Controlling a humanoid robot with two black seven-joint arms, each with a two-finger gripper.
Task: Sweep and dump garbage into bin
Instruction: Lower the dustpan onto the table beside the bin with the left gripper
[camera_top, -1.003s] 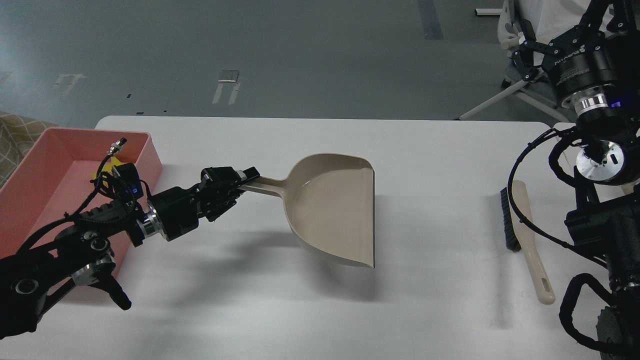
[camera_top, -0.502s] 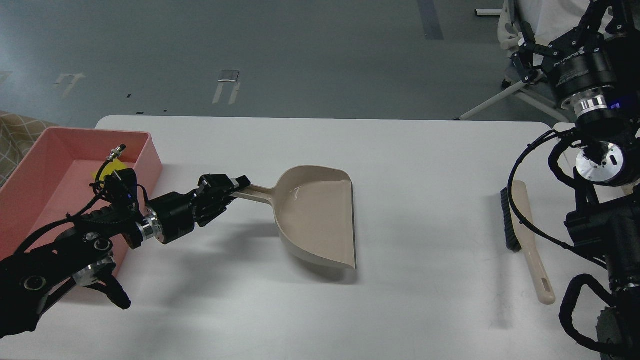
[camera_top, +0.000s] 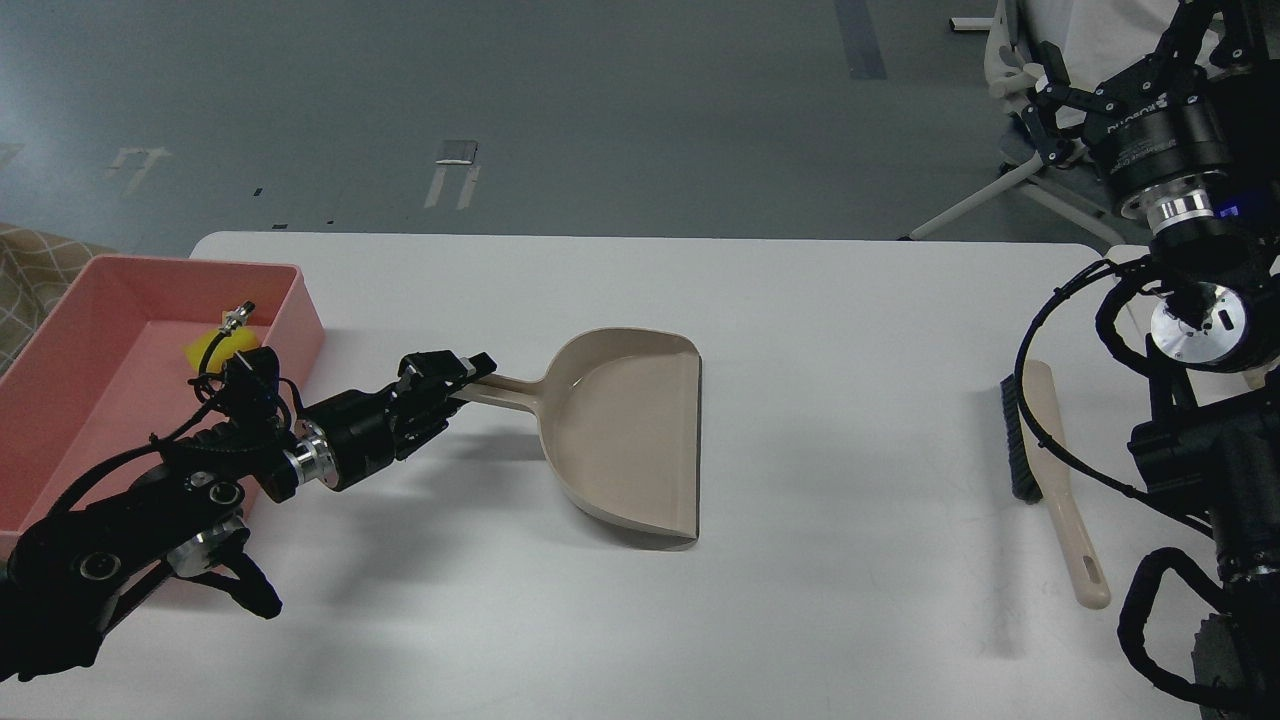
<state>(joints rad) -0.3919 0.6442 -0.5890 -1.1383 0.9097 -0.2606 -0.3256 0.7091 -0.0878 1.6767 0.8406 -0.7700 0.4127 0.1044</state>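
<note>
The pink bin stands at the table's left edge. A yellow sponge scrap lies inside it, partly behind my left arm's cables. The pale beige crust is hidden or out of view. My left gripper is shut on the handle of the beige dustpan, which rests flat on the table with its mouth facing right and looks empty. My right gripper is raised at the top right, off the table, with its fingers spread and empty.
The beige brush with black bristles lies on the table at the right, beside my right arm. The white table runs from the bin to the brush. A white chair frame stands behind the table's right end.
The left gripper has drawn the dustpan left and down, from tilted above the table to lying flat on it. The right arm has barely moved.
</note>
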